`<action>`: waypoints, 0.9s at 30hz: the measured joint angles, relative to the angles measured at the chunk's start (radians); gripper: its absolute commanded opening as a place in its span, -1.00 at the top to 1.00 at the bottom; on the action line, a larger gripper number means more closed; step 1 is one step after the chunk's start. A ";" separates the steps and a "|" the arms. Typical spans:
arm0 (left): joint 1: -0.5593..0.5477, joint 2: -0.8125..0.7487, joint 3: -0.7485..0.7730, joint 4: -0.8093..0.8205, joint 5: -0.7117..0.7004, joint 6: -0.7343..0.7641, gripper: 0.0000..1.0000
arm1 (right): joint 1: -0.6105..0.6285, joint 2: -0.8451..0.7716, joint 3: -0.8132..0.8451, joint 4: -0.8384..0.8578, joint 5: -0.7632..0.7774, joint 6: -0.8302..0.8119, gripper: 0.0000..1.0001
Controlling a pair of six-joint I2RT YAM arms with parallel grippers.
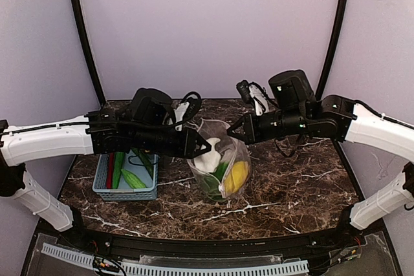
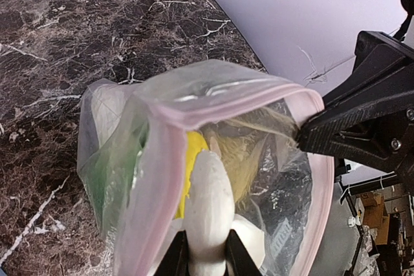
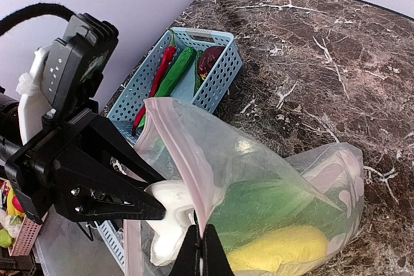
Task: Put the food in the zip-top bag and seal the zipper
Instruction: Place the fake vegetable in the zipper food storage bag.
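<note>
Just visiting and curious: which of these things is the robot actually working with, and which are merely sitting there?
In the job: zip-top bag, white piece in the left gripper, yellow piece, green leafy bunch, green long pieces, red chilli, dark red fruit.
Just there: blue basket, marble table.

Frame edges cut off the zip-top bag (image 3: 220, 143) and white piece (image 2: 208, 205).

table (image 1: 291, 185): dark brown marble, white veins
basket (image 1: 126, 194): light blue
zip-top bag (image 3: 259, 159): clear, zipper (image 2: 220, 99) pinkish
white piece (image 2: 210, 205): plain white
yellow piece (image 3: 278, 253): bright yellow
chilli (image 3: 157, 79): red
</note>
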 measured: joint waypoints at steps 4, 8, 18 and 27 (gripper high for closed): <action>0.000 0.011 0.006 -0.034 -0.022 0.002 0.61 | 0.000 0.005 0.007 0.000 0.000 -0.001 1.00; 0.000 0.047 0.036 -0.061 -0.050 0.007 0.41 | 0.000 0.009 0.007 0.000 0.000 -0.001 1.00; -0.002 0.097 0.080 -0.093 -0.075 0.036 -0.07 | 0.000 0.009 0.007 0.000 0.000 -0.002 1.00; -0.002 0.066 0.096 -0.124 -0.052 0.063 -0.12 | 0.000 0.009 0.007 0.000 0.000 -0.002 1.00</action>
